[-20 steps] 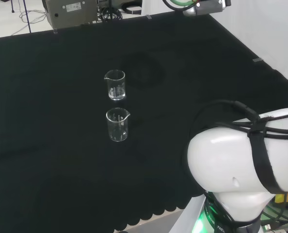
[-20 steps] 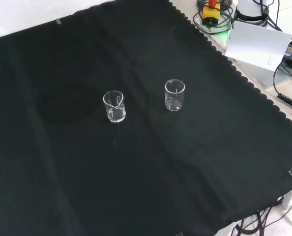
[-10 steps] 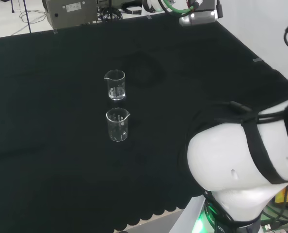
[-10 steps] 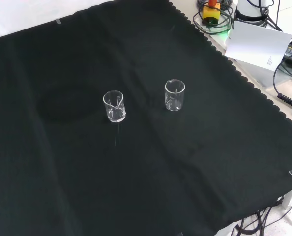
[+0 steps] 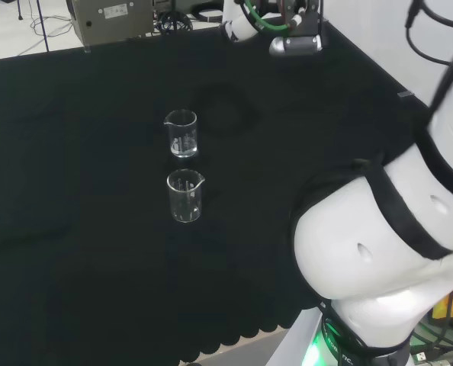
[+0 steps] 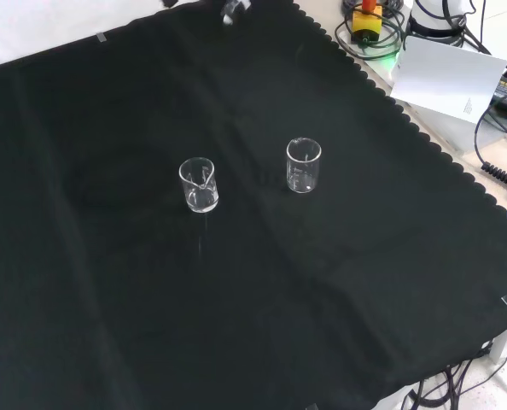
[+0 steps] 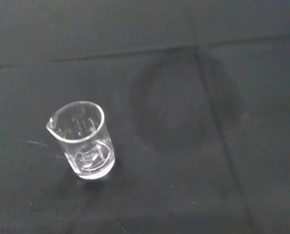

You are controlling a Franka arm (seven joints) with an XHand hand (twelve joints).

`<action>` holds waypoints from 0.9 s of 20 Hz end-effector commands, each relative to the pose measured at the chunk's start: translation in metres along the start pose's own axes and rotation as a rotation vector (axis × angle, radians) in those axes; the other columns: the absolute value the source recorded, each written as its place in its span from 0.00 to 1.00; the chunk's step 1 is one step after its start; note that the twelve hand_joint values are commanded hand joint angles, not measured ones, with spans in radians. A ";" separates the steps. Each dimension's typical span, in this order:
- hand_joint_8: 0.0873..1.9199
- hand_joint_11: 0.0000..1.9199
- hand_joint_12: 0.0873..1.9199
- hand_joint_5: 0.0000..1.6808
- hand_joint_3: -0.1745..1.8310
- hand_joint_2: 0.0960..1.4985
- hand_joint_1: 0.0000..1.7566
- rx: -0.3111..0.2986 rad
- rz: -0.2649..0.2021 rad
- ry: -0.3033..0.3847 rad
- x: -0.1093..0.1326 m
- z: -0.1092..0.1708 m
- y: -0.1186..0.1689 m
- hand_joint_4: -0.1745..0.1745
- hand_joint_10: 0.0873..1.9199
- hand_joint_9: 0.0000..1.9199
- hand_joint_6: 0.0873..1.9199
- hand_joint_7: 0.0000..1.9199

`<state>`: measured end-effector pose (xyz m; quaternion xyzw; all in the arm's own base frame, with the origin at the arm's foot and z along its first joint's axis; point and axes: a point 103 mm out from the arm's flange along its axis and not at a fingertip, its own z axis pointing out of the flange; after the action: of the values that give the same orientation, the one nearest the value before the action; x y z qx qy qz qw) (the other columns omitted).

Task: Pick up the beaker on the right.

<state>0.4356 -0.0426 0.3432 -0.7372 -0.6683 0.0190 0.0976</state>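
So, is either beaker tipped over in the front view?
No, the left beaker and the right beaker both stand upright on the cloth, apart from each other.

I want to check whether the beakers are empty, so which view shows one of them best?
The wrist view: one beaker is close and seen from above, with spout, markings and a little clear liquid in the bottom plain. Which of the two it is, I cannot tell. The head view shows both, one behind the other; the front view shows them side by side, small.
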 end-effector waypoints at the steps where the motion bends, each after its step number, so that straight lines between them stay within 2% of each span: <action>1: 0.31 0.00 0.74 0.17 0.26 0.58 0.31 0.009 -0.091 0.095 -0.004 0.048 0.074 0.42 0.34 0.15 0.00 0.08; 8: 0.31 0.00 0.73 0.17 0.30 0.48 0.39 0.059 -0.159 0.151 0.011 0.097 0.096 0.43 0.34 0.16 0.00 0.08; 13: 0.32 0.00 0.73 0.18 0.33 0.43 0.40 0.075 -0.196 0.185 0.018 0.119 0.108 0.42 0.33 0.17 0.00 0.08; 15: 0.32 0.00 0.74 0.18 0.33 0.42 0.40 0.055 -0.200 0.189 0.021 0.126 0.111 0.42 0.33 0.17 0.00 0.09; 18: 0.33 0.00 0.74 0.20 0.34 0.41 0.39 0.081 -0.220 0.200 0.026 0.137 0.116 0.40 0.33 0.20 0.00 0.13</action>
<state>0.5021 -0.0381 0.2401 -0.6907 -0.7035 -0.0059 0.1674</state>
